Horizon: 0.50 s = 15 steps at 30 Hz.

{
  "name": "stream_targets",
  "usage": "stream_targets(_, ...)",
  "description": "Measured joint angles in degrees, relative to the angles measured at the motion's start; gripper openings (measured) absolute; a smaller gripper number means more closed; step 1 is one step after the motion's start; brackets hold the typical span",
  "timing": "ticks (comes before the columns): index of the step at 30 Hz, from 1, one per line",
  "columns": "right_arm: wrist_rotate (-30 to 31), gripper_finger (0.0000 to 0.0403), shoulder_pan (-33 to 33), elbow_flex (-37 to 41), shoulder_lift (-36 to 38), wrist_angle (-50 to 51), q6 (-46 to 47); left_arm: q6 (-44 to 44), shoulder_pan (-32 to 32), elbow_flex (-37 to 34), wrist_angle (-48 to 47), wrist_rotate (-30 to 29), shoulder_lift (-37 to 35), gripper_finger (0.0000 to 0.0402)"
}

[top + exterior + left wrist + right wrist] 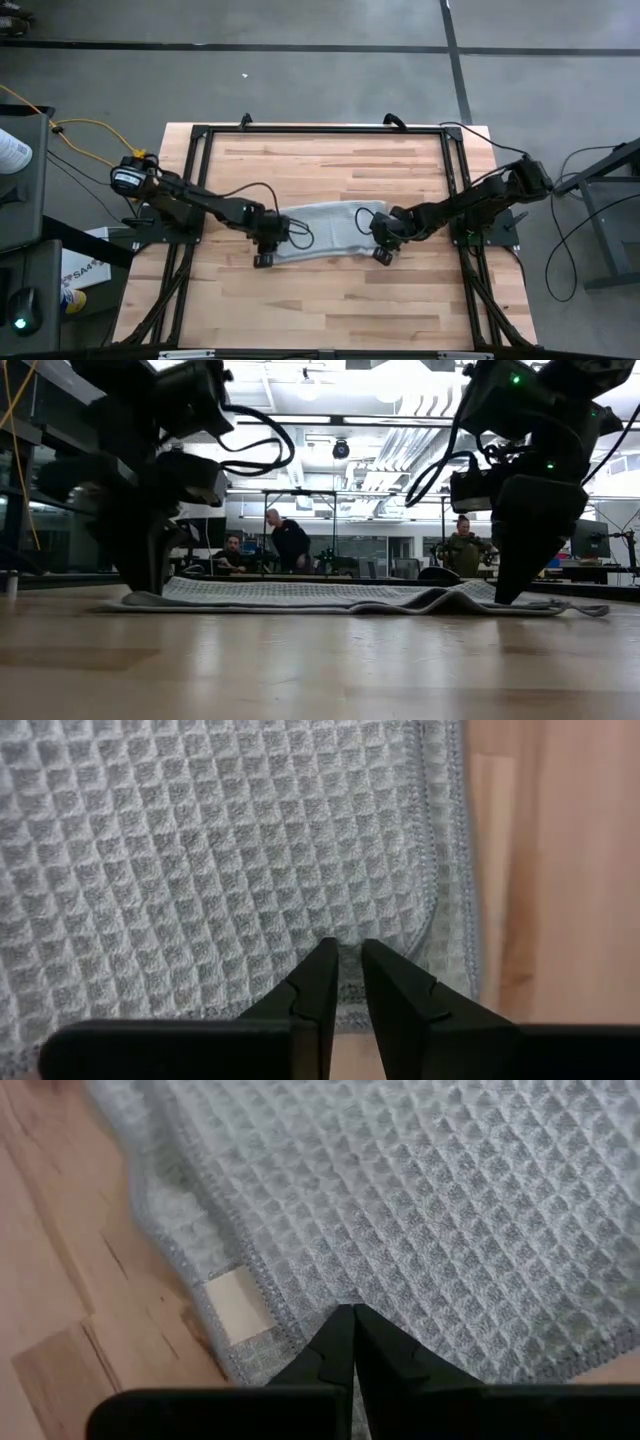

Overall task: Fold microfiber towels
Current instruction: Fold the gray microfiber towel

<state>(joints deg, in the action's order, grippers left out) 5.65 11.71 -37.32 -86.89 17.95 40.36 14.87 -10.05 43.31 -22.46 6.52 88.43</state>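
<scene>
The light grey waffle-weave microfiber towel lies across the middle of the wooden table, lying low on the wood in the low view, with a small hump near its right end. My left gripper points steeply down at the towel's near left corner and is slightly open there. My right gripper points steeply down at the near right corner, beside a white label, and is shut on the cloth there. My left gripper has its two fingers slightly apart at the towel's near edge close to its left corner, coming from above and slanting. Two hemmed edges show beside the fingers, so more than one layer lies there. The cloth stays down on the table. My right gripper pinches the towel's near edge just beside the white label, between its two closed fingers, slanting down from above. A second hemmed layer shows beside the hold. The towel rests on the table, puckered slightly at the fingertips.
A black metal frame runs around the table's edges. Bare wood lies on the near and far sides of the towel. Beyond the table, people sit and stand in the room.
</scene>
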Motion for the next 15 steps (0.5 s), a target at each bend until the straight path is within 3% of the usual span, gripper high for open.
stream_targets(7,3.3,0.0002,-3.6,0.0,0.0,1.4,-4.4,3.1,-4.2,2.4,2.7,-1.4,0.1,0.0054)
stream_targets(15,2.1,0.0002,-10.2,0.0,0.0,0.6,-10.6,3.4,-5.9,3.4,5.4,-3.2,0.0,0.0048)
